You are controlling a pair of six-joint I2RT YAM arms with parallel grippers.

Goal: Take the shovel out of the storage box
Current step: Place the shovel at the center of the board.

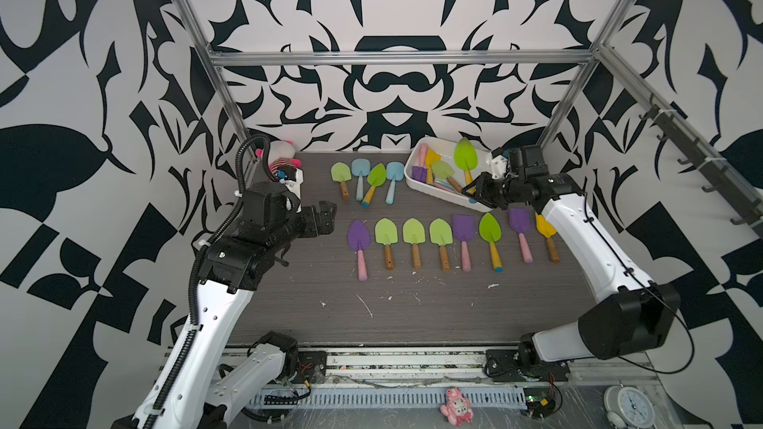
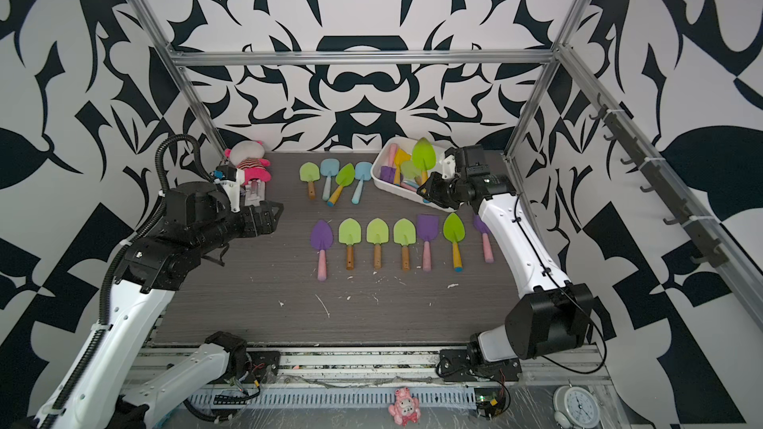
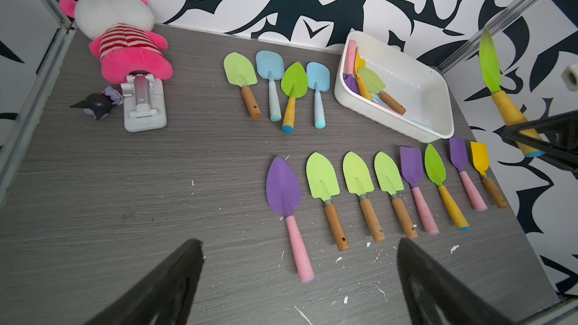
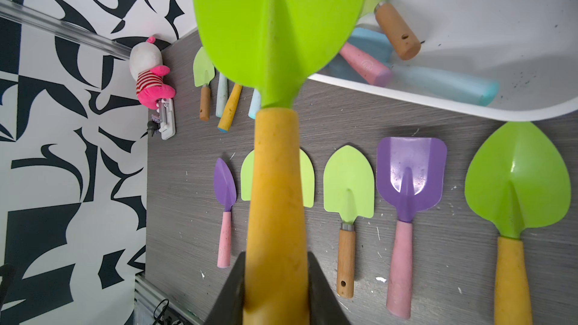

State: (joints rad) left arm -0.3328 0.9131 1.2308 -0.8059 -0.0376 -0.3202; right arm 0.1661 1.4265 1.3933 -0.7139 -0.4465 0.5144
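Observation:
My right gripper (image 1: 475,191) (image 4: 276,289) is shut on the yellow handle of a shovel (image 1: 465,152) (image 4: 276,198) with a pointed bright green blade. That shovel hangs in the air over the near right corner of the storage box (image 1: 437,196) (image 2: 396,191), blade pointing up and toward the back wall. The left wrist view shows it to the right of the box (image 3: 391,120). Several other shovels lie inside along the box's left end. My left gripper (image 1: 326,216) (image 3: 299,242) hovers open and empty above the table's left side.
Two rows of several shovels each lie on the grey table, a back row (image 1: 367,181) and a front row (image 1: 441,241). A pink plush toy (image 1: 283,154), a white stand (image 3: 144,104) and a small dark figure (image 3: 97,107) sit at the back left corner.

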